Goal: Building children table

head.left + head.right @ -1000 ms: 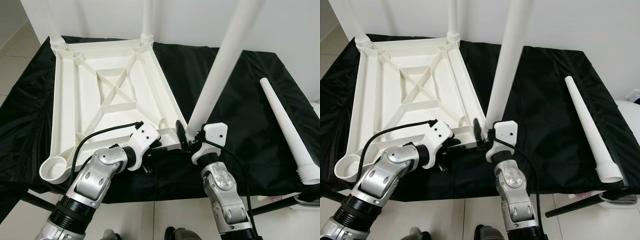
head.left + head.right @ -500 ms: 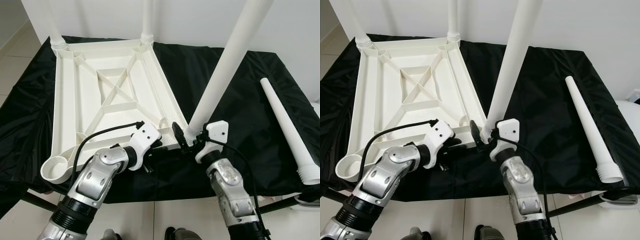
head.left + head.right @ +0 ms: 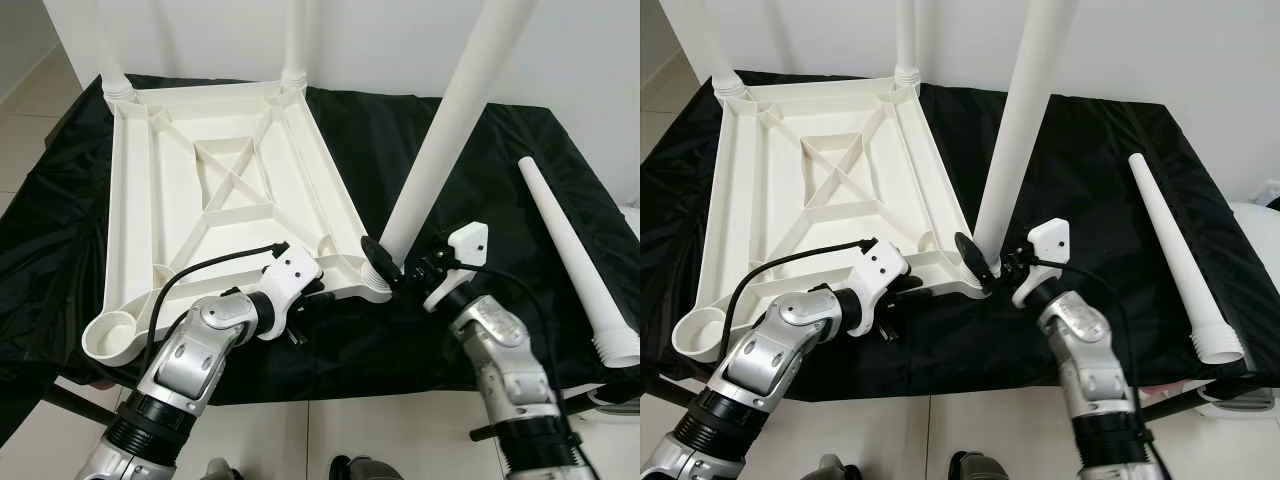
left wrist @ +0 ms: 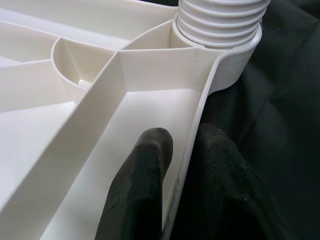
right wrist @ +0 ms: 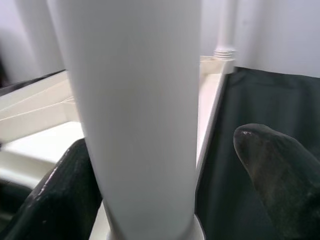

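The white plastic tabletop lies upside down on a desk draped in black cloth, ribbed underside up, so the corner sockets face upward to take the legs. Two legs already stand in the far corners. A third leg rises, leaning slightly, from the near right corner socket, where its threaded end sits in the collar.

The left claw pinches the tabletop's near rim just beside that socket, one finger inside the wall and the other outside, closed on the rim; this likely steadies the top against twisting while the leg is worked in.

The right claw straddles the base of the leg, its fingers standing apart on either side; one looks clear of the plastic, so it seems loose rather than clamped, perhaps re-gripping between turns.

A fourth leg lies flat on the cloth well to the right, and the near left socket is empty.
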Controlling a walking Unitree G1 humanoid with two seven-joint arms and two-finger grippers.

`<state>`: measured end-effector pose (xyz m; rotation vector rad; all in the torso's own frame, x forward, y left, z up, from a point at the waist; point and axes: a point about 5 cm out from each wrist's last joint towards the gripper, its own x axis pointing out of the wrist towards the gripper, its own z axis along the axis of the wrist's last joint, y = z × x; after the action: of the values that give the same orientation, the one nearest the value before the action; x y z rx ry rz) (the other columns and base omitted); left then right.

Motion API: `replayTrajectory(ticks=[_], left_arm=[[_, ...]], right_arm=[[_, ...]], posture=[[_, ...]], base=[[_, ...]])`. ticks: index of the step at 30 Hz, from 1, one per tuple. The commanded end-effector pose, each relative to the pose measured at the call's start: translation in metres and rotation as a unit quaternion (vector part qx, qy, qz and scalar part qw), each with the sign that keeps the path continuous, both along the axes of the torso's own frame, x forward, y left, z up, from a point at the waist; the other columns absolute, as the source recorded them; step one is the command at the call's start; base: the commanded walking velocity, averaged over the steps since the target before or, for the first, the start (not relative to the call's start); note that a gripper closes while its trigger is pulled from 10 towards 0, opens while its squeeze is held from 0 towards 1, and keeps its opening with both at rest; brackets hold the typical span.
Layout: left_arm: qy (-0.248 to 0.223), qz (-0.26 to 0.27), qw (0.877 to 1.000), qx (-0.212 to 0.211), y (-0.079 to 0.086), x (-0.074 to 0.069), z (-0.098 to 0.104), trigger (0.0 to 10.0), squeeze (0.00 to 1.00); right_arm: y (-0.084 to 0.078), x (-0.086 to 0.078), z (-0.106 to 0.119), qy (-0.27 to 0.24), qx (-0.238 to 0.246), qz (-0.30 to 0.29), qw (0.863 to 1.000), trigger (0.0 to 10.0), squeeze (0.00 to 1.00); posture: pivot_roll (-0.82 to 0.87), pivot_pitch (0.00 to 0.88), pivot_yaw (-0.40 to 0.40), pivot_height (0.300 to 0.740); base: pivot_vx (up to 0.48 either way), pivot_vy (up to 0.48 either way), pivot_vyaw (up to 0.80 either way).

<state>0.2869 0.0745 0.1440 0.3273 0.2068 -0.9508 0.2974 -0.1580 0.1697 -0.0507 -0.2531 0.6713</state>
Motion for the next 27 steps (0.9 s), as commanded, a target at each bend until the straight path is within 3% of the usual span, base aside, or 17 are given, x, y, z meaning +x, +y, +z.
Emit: replayTrajectory(ticks=[1,12,26,27], left_arm=[[-0.001,0.022,1.0,0.001,0.001,0.001,-0.004,10.0,0.0],[-0.004,0.02,1.0,0.0,0.0,0.003,-0.001,10.0,0.0],[-0.004,0.014,1.0,-0.002,-0.001,0.002,0.001,10.0,0.0],[-0.004,0.014,1.0,-0.002,-0.001,0.002,0.001,10.0,0.0]], right_arm=[[-0.003,0.0,-0.001,0.006,0.003,0.018,1.0,10.0,0.0],[-0.009,0.016,0.0,0.042,-0.041,0.14,0.988,10.0,0.0],[-0.012,0.035,0.007,0.035,-0.058,0.152,0.986,9.8,0.0],[-0.013,0.036,0.007,0.035,-0.058,0.153,0.986,4.3,0.0]], posture=[[-0.07,0.072,-0.045,0.74],[-0.06,0.083,-0.037,0.74],[-0.05,0.092,-0.034,0.74],[-0.05,0.094,-0.032,0.74]], base=[[0.0,0.0,0.0],[0.0,0.0,0.0],[0.0,0.0,0.0],[0.0,0.0,0.0]])
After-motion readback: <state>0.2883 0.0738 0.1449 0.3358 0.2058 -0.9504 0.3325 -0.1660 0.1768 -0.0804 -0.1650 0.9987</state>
